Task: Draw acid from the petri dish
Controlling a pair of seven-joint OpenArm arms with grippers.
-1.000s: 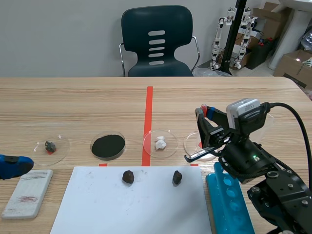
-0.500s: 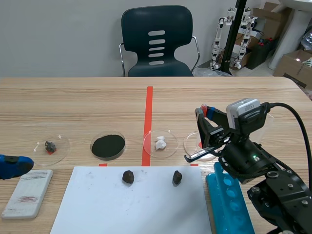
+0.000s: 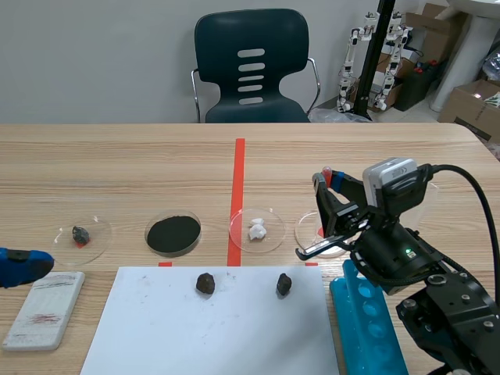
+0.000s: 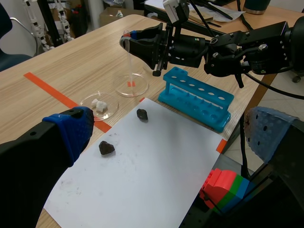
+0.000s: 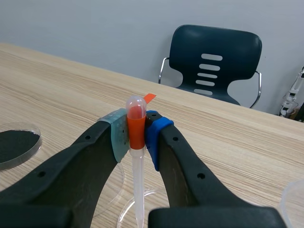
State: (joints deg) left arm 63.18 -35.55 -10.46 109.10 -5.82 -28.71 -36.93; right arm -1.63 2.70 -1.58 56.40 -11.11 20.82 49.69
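Note:
My right gripper (image 3: 328, 179) (image 5: 137, 132) is shut on a clear pipette (image 5: 137, 166) with an orange-red bulb, held upright. The pipette's tip points down over a clear petri dish (image 3: 312, 232) (image 5: 124, 216) just right of the dish of white lumps; whether the tip touches the liquid I cannot tell. From the left wrist view the same pipette (image 4: 129, 54) hangs above that dish (image 4: 133, 86). My left gripper (image 3: 19, 266) (image 4: 168, 127) stays at the table's left edge, open and holding nothing, far from the dish.
A blue test tube rack (image 3: 366, 324) stands under the right arm. White paper (image 3: 156, 328) carries two dark rocks (image 3: 205, 283) (image 3: 283, 284). Dishes of white lumps (image 3: 257, 230), black powder (image 3: 173, 233) and a dark stone (image 3: 80, 234) line up leftward. A white tile (image 3: 44, 308) lies front left.

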